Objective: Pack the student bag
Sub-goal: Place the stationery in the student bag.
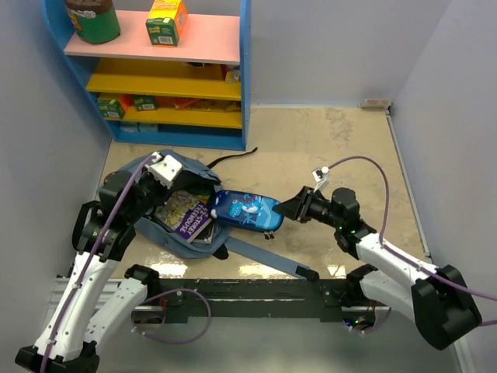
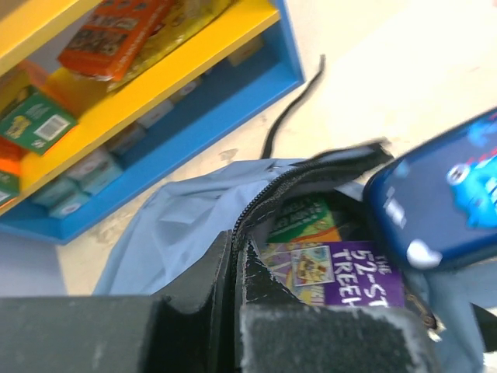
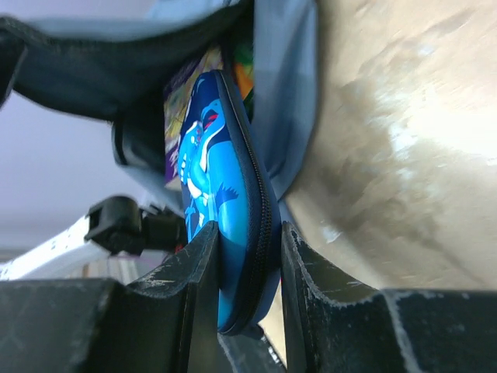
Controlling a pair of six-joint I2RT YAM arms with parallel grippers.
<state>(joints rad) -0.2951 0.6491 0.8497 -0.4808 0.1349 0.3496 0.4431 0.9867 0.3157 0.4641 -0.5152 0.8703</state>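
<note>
Our left arm bends up and over the near left of the table (image 1: 334, 148). Its left hand (image 1: 159, 167) sits at the far rim of the student bag (image 1: 177, 242), fingers (image 2: 210, 295) pressed together on the zipper edge. Our right arm stretches low and leftward, and its right hand (image 1: 289, 208) is clamped on the end of a glossy blue pencil case (image 1: 247, 210), which lies at the right side of the bag's mouth. The bag itself lies open on the table in front of the shelf (image 1: 167, 78).

The case covers part of a purple book (image 2: 349, 272) inside the bag, so in the left wrist view we read only "THE 52-ST" and "TREEH". The printing on the boxes on the shelf is too blurred for us to read. One bag strap (image 1: 264, 260) runs toward the arms' base rail, and its end lies just short of it.
</note>
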